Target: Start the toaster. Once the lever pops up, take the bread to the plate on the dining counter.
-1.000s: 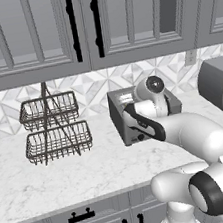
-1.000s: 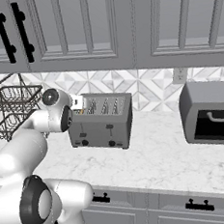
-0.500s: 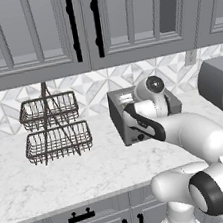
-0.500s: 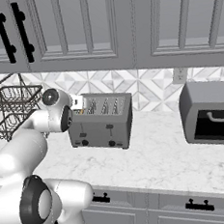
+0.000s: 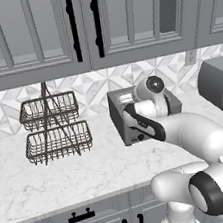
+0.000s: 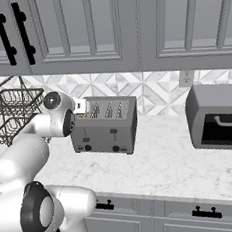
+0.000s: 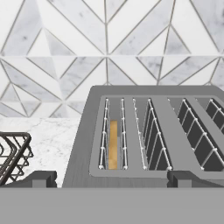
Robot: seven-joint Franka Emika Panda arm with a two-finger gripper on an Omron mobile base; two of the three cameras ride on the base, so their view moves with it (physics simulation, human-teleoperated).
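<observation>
Toaster (image 6: 105, 126) stands on the marble worktop (image 6: 168, 163) against the patterned tile backsplash (image 7: 109, 48), under the grey wall cabinets (image 6: 104, 28). Boxy grey body, slots on top, small dark knobs low on the front face.

Bread (image 7: 113, 150): one slice sits down inside the leftmost slot as seen from the hand view, only its tan top edge showing between the wire guides. The other slots beside it show bare wire guides.

Gripper (image 7: 109, 181): poised at the near edge of the toaster top, looking along the slots. Both fingertips (image 7: 41, 178) stand far apart, one near the toaster's left corner and the other well over to the right, so the jaws are spread wide with nothing between them. From the hand view they sit at the level of the toaster's rim; whether they touch it is hard to tell.

In the left base view the arm reaches across the front of the toaster, its wrist over the toaster's top, covering much of the appliance. In the right base view the wrist is at the toaster's left end.

Two-tier wire basket (image 5: 55, 127) stands on the worktop well to the left of the toaster; its corner also shows at the lower left of the hand view. A darker grey rounded appliance (image 6: 218, 115) sits on the worktop to the toaster's right, apart from it.
</observation>
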